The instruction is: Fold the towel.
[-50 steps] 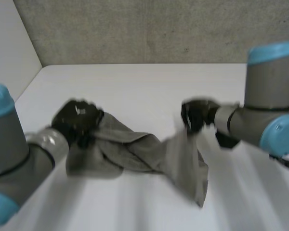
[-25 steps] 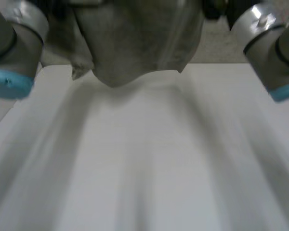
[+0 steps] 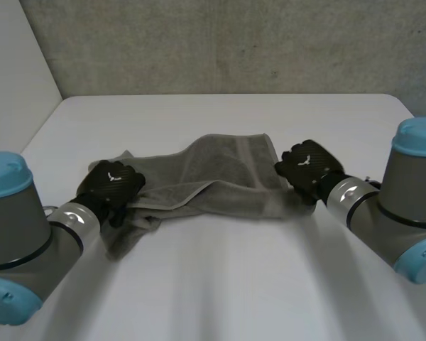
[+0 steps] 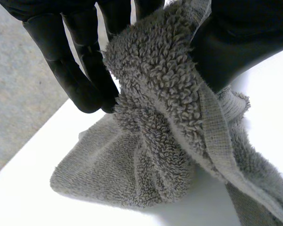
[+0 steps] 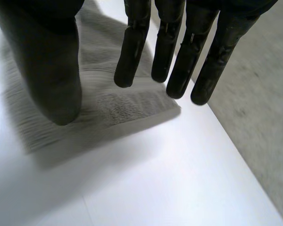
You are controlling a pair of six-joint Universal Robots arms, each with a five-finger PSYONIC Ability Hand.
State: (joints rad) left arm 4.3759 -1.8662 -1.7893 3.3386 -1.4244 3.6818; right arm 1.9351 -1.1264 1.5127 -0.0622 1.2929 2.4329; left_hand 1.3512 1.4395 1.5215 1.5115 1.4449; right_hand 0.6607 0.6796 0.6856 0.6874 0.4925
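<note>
A grey towel (image 3: pixel 213 177) lies stretched across the white table (image 3: pixel 220 284) between my two hands, bunched at its left end. My left hand (image 3: pixel 112 183) sits on that bunched left end. In the left wrist view its fingers (image 4: pixel 85 70) and thumb pinch a thick fold of towel (image 4: pixel 155 94). My right hand (image 3: pixel 307 165) is at the towel's right end. In the right wrist view its fingers (image 5: pixel 172 52) and thumb (image 5: pixel 52 66) hang straight and apart above a flat towel corner (image 5: pixel 113 108), holding nothing.
A grey wall (image 3: pixel 220 42) runs behind the table's far edge. A white panel (image 3: pixel 14 71) closes off the left side. The table's near half has free room in front of the towel.
The towel was lifted high between both hands half a second ago and now lies spread on the table. My right hand has let go of its corner; my left hand still holds.
</note>
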